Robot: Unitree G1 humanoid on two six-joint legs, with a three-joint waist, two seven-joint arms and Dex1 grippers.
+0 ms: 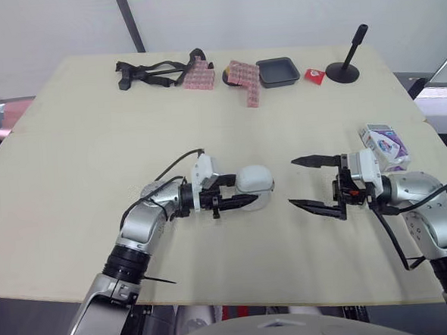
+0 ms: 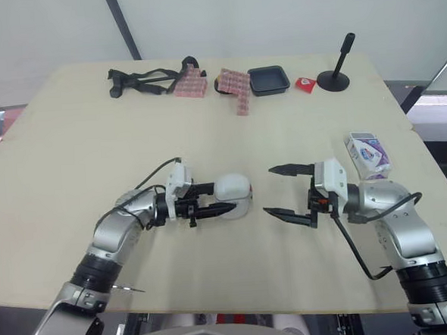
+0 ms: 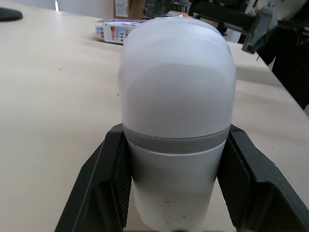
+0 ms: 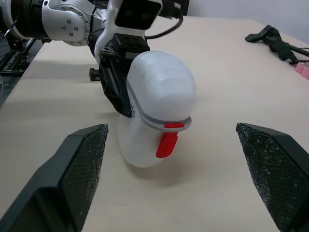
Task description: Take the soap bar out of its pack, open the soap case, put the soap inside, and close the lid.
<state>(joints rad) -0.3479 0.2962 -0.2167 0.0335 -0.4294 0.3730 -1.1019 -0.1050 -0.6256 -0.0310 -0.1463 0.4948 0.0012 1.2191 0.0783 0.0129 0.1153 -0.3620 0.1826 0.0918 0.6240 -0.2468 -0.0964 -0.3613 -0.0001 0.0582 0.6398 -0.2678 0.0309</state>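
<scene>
1. The case (image 4: 159, 104) sits between the left jaws, which are closed on the flanks of its lower half. This looks like a steadying hold, so the shell cannot slide on the desk (image 1: 70, 146) while the other arm works on it.
2. The case's far end sticks out past the left jaws' tips and faces the right jaws. Its red latch (image 4: 167, 143) is on that exposed end, below the grey seam. I judge it was turned that way so the latch is reachable.
3. The lid appears shut, with the seam closed all round as far as I can see.
4. The right jaws are spread wide and hold nothing. They are level with the case and apart from it, with bare desk between their tips and the latch. The wide gap would fit around the lid.
5. The pack (image 1: 383, 141) lies behind the right jaws, on the outer side of that wrist and well away from the left jaws. It looks closed, so the soap is probably still inside it.
6. The left arm (image 1: 143, 222) lies low, with the forearm reaching in towards the middle, the wrist level and the jaws set one either side of the case.
7. The right arm (image 1: 423, 201) mirrors it. The elbow is out and the forearm is turned inward, with one jaw farther from the robot and one nearer.
</scene>
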